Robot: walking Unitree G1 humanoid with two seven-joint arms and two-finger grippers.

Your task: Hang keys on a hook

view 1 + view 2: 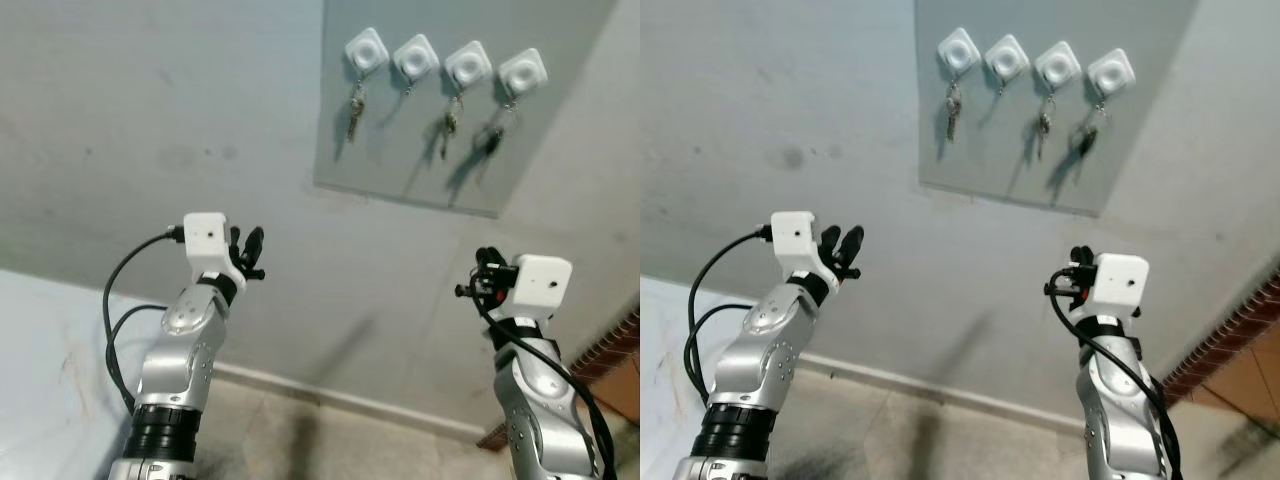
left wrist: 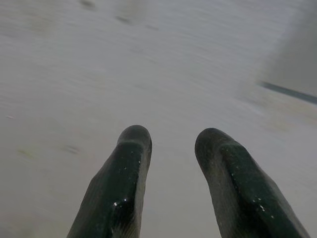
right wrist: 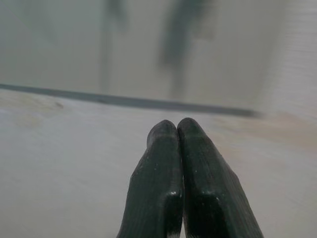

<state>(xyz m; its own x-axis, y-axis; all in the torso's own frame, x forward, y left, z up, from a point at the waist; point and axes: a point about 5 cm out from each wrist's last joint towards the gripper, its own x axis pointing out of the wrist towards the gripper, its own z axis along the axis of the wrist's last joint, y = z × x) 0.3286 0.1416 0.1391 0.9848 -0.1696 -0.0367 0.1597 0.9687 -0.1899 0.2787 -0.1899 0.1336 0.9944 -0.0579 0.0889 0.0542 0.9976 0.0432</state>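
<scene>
- A flat grey rectangular panel (image 1: 420,160) is fixed to the pale grey wall (image 1: 150,120), up at about 1 o'clock in the head views.
- Four white rounded-square hooks run in a row along the panel's top: the first hook (image 1: 366,50), the second hook (image 1: 416,57), the third hook (image 1: 468,65) and the fourth hook (image 1: 523,72).
- A small bunch of metal keys (image 1: 355,110) hangs from the first hook; a second set of keys (image 1: 450,125) hangs from the third; a darker set of keys (image 1: 492,138) hangs from the fourth. The second hook carries only a thin short piece that is too small to make out.
- The left end effector (image 1: 250,255) is raised at about 8 o'clock, well apart from the panel; the left wrist view shows its two black fingers (image 2: 124,183) parted with a clear gap, nothing between them.
- The right end effector (image 1: 482,275) is raised at about 4 o'clock, below the panel; the right wrist view shows its fingers (image 3: 158,188) pressed together, gripping nothing, aimed at the panel's lower edge.
- A white skirting strip (image 1: 330,395) runs along the wall's foot above the floor (image 1: 300,440).
</scene>
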